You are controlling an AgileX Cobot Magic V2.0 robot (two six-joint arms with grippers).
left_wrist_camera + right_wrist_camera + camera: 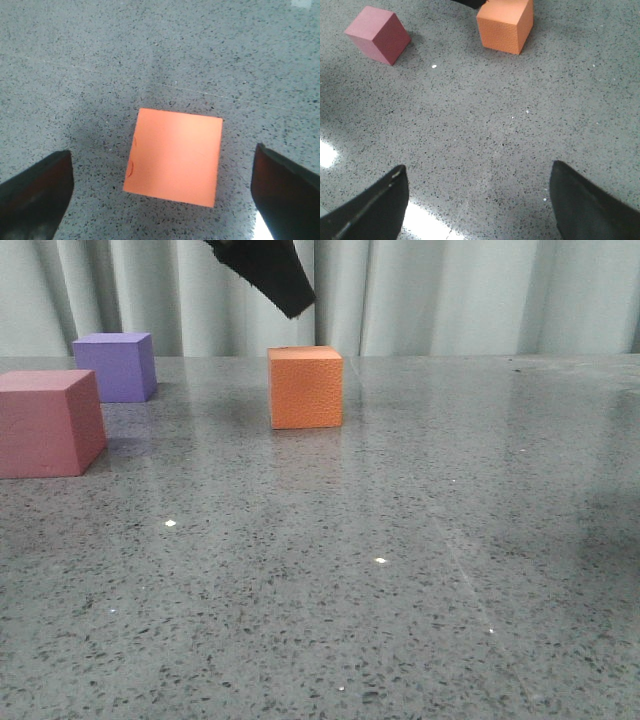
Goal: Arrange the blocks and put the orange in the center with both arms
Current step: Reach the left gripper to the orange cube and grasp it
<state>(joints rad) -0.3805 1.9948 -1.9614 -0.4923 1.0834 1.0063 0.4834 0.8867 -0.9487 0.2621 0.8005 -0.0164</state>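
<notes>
The orange cube (pixel 305 387) stands on the grey speckled table, near the middle at the back. The purple cube (pixel 117 366) stands at the far left and the pink-red cube (pixel 47 422) just in front of it. My left gripper (pixel 290 295) hangs above the orange cube, only a dark finger showing in the front view. In the left wrist view it (pixel 162 197) is open, its fingers wide on either side of the orange cube (pixel 174 156) and above it. My right gripper (pixel 479 200) is open and empty over bare table, with the orange cube (pixel 506 25) and pink-red cube (pixel 379 34) ahead.
The table (pixel 400 570) is grey speckled stone. A pale green curtain (pixel 460 295) hangs behind its far edge.
</notes>
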